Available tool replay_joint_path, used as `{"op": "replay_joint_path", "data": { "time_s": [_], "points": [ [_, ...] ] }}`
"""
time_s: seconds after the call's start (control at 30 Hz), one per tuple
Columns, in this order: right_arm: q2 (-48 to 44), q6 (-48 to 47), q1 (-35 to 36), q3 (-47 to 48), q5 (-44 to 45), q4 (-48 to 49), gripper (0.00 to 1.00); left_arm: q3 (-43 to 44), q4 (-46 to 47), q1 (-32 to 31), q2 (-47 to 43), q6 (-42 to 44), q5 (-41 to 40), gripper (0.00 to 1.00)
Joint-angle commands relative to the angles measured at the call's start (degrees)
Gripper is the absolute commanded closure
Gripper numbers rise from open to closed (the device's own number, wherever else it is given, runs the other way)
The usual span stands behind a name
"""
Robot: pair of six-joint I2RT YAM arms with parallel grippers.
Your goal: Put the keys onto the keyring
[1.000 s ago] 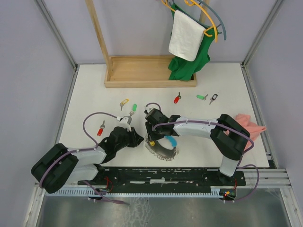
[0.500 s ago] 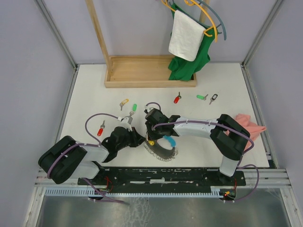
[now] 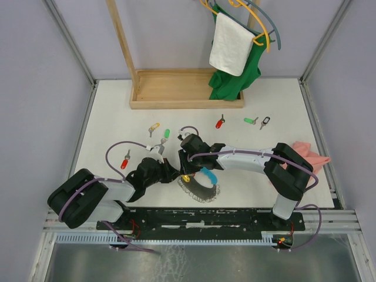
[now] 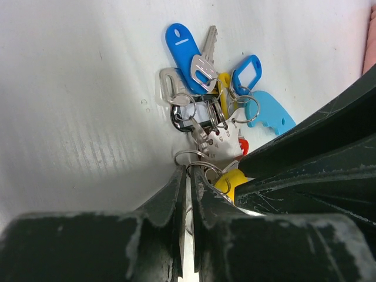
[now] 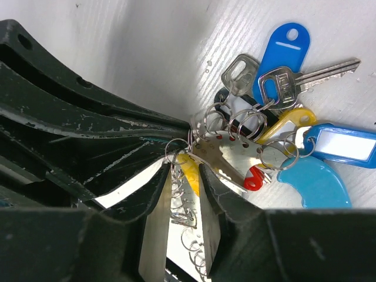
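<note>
Grey-coil keyring (image 3: 202, 189) nr front edge (image 3: 247, 205), L gripper (image 4: 188, 176) pinching it, R gripper (image 5: 184, 173) narrow astride it

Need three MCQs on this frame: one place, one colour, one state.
1. Where is the pink cloth? A) right edge of the table B) in a bowl C) on a shelf
2. Tag colour of the loose key left of the left gripper? A) blue B) red C) black
3. Left gripper jaws? A) wide open B) shut to a slit C) out of view

1A: it lies at the right edge. 2B: its tag is red. 3B: the wrist view shows only a thin gap.
</note>
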Motion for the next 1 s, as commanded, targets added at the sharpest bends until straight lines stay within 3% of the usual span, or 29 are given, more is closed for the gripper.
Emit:
{"op": "replay_joint_path", "data": {
  "time_s": [0.0, 0.2, 0.77, 0.97],
  "points": [
    [-1.56, 0.70, 0.36, 0.86, -0.64, 2.37, 0.67, -0.28, 2.81, -0.13, -0.64, -1.97, 1.16, 0.88],
    [0.49, 0.95, 0.36, 1.51, -1.47, 1.61, 0.68, -0.32, 2.90, -0.25, -0.95, -2.19, 1.32, 0.88],
    [3.63, -0.96, 2.12, 2.66, -0.54, -0.12, 0.57, -0.15, 1.67, -0.28, -1.83, -3.04, 0.81, 0.90],
    [3.89, -3.09, 2.91, 3.95, 3.79, -3.43, 0.72, 0.11, 1.69, -0.27, -1.81, -3.49, 1.07, 0.90]
  ]
}}
